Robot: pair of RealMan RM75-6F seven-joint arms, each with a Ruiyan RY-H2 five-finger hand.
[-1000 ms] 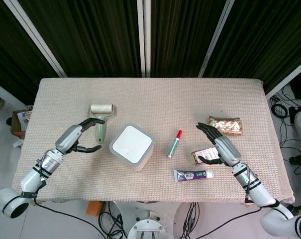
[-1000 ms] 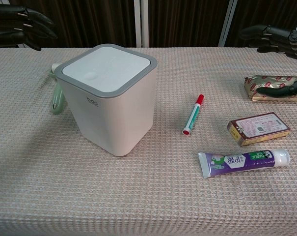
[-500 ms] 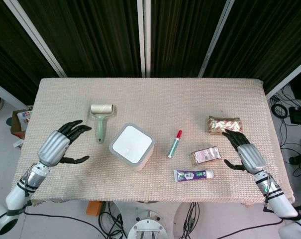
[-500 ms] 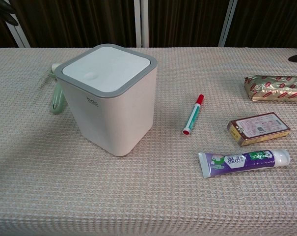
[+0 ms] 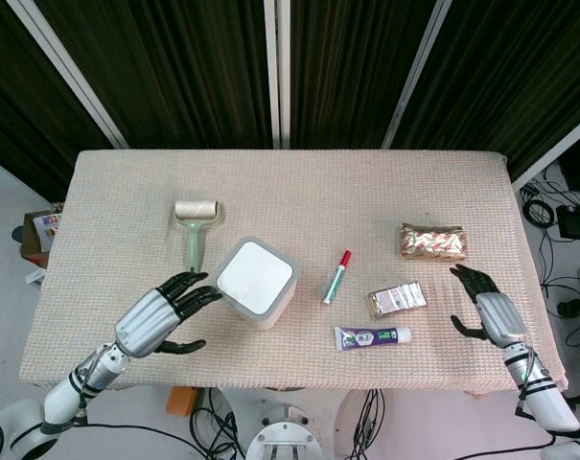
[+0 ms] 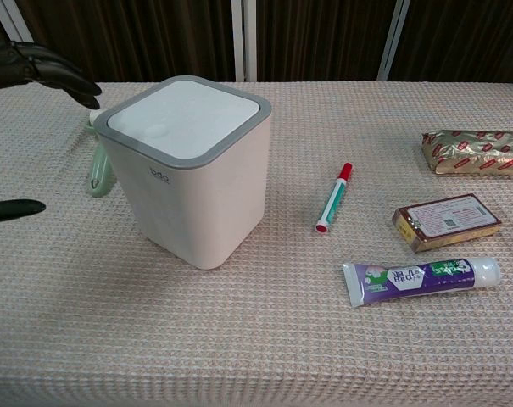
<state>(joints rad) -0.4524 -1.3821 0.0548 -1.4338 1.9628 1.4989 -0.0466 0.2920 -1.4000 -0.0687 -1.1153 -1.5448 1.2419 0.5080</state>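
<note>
A white bin with a grey-rimmed lid stands near the table's middle. My left hand hovers open just left of it, fingers spread toward its side, holding nothing. A green lint roller lies behind the bin on the left. My right hand is open near the table's right front edge, apart from the gold snack pack and the small brown box. The chest view does not show the right hand.
A red-capped marker lies right of the bin. A purple toothpaste tube lies near the front edge. The beige cloth-covered table ends close to both hands. Dark curtains hang behind.
My left hand has moved right and back toward the front edge, close to the bin's left side. My right hand has drawn back further right, away from the brown box.
</note>
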